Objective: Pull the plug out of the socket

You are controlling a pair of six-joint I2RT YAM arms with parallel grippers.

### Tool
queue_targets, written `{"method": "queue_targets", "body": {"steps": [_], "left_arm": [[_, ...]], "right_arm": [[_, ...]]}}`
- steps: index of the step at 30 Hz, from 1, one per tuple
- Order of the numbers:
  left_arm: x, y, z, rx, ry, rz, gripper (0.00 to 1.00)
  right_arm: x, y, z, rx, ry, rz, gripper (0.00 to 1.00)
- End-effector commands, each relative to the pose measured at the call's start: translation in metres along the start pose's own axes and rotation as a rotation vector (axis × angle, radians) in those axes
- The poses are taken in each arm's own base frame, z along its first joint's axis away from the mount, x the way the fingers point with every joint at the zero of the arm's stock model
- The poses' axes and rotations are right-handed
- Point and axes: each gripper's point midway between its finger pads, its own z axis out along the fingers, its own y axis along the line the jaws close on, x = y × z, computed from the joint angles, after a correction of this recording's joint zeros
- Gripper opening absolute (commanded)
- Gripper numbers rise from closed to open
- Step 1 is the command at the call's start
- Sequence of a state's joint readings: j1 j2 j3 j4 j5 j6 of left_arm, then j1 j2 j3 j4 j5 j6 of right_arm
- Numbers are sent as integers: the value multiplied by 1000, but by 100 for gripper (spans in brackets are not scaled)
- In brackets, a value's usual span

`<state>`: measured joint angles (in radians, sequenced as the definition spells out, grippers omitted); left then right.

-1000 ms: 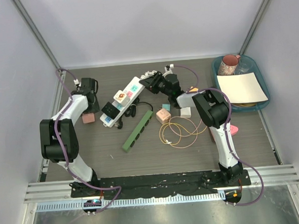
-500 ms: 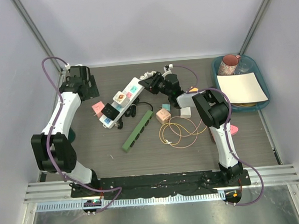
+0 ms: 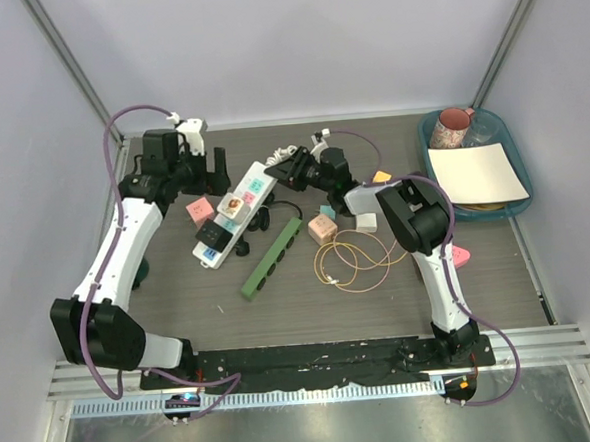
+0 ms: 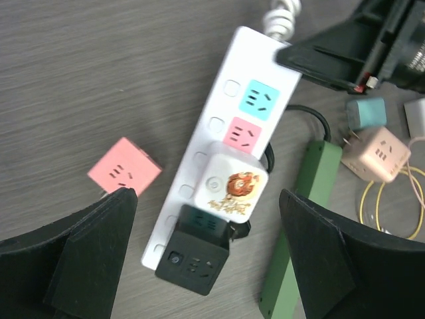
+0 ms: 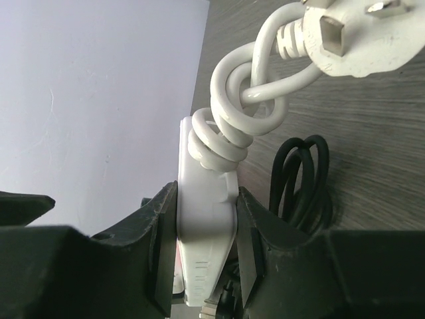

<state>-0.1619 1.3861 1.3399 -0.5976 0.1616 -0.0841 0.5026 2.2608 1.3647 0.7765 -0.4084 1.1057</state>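
A white power strip (image 3: 253,188) lies diagonally on the table. A white cube plug with an orange logo (image 3: 236,202) and a black adapter (image 3: 214,232) sit in it. In the left wrist view the white plug (image 4: 231,187) and the black adapter (image 4: 194,252) lie between my fingers. My left gripper (image 3: 199,165) is open, above the strip (image 4: 229,113), touching nothing. My right gripper (image 3: 280,169) is shut on the strip's cable end (image 5: 206,219), one finger on each side. The strip's knotted white cable (image 5: 246,100) shows beyond it.
A pink cube (image 3: 199,209) lies left of the strip. A green power strip (image 3: 272,257), a beige cube (image 3: 323,228), a teal cube (image 4: 366,113) and a yellow cable loop (image 3: 352,258) lie right of it. A teal tray (image 3: 521,162) with a mug (image 3: 454,126) stands back right.
My left arm has swung from the pink cube at the strip's left to above the strip, gripper open. The strip has shifted slightly left. The right gripper keeps its hold.
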Motion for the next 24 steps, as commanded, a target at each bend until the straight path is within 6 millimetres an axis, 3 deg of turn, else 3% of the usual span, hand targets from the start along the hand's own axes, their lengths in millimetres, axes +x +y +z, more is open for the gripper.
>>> {"method": "queue_targets", "body": {"steps": [1,7,14,18,24], "left_arm": [[23,-22,5,86,83,81,94],[41,-38,-2,86,84,128,96],[74,-26,-1,22,138,146,96],[71,-19,-3,-16,105,150,96],[77,-26,2,29,123,147,96]], "right_arm": [[1,74,-7,-157,2,-130,1],[12,73,-9,-126,7,-137,1],[23,75,-12,-125,12,-136,1],[29,77,-12,-129,17,-135,1],[31,82,-12,-142,20,-130,1]]}}
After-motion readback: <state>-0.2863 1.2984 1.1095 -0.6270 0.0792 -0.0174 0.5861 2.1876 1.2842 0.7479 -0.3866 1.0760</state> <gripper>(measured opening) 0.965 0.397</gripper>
